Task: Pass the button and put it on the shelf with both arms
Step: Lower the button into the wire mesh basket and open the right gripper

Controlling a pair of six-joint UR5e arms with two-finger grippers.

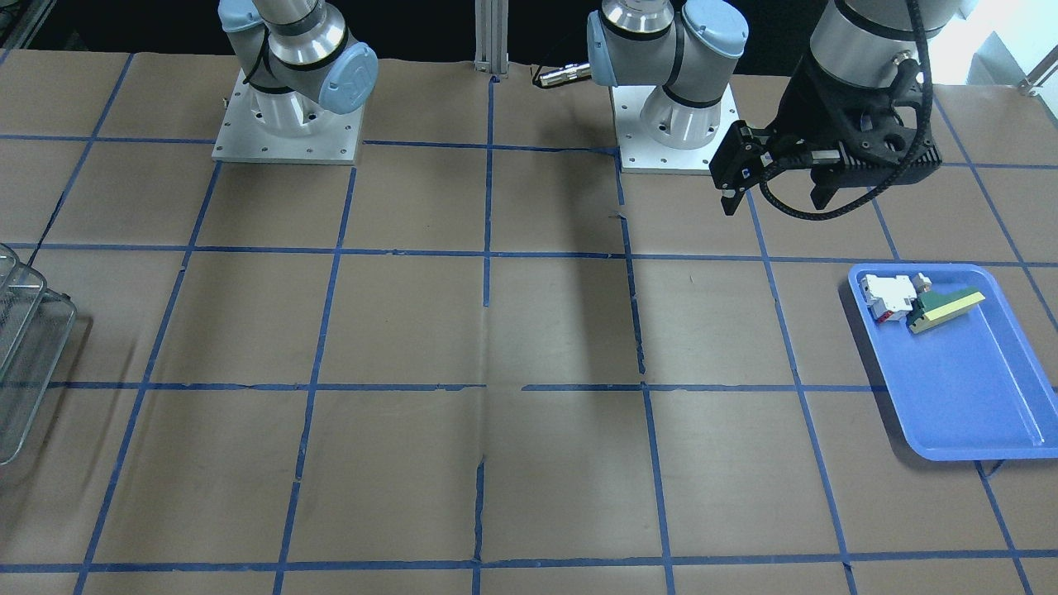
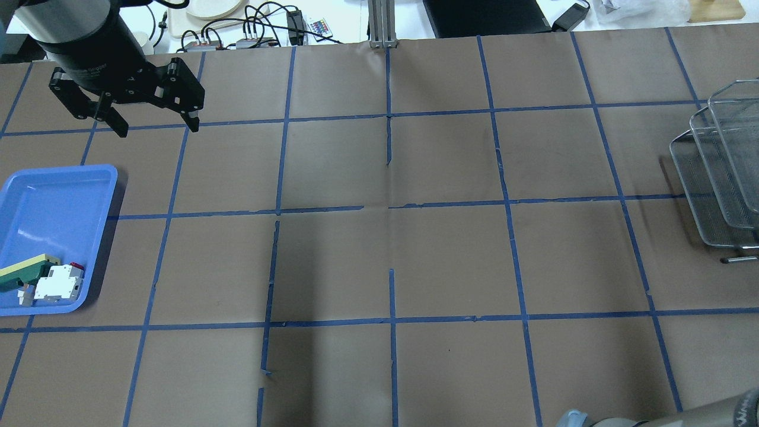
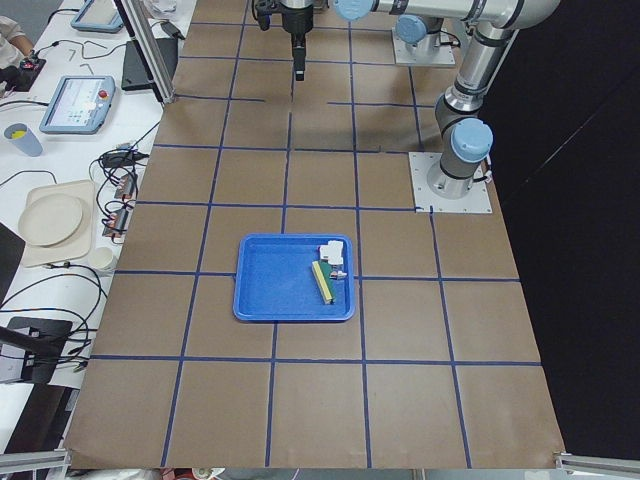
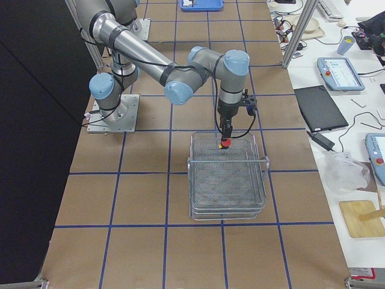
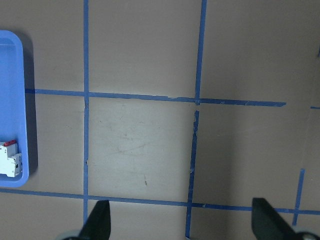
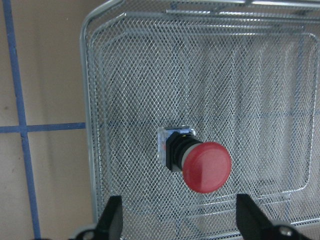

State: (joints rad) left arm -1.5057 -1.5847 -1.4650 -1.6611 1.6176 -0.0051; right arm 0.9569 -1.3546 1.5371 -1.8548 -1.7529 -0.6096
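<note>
The red button (image 6: 200,161) is sitting inside the wire shelf (image 6: 90,100), right under the right hand (image 6: 179,200). That hand is holding its fingers wide apart, and they are not touching the button. The left hand (image 2: 157,126) is hanging over the table (image 2: 450,261) far away, near the blue tray (image 2: 35,196). Its fingers are wide apart too, holding nothing.
</note>
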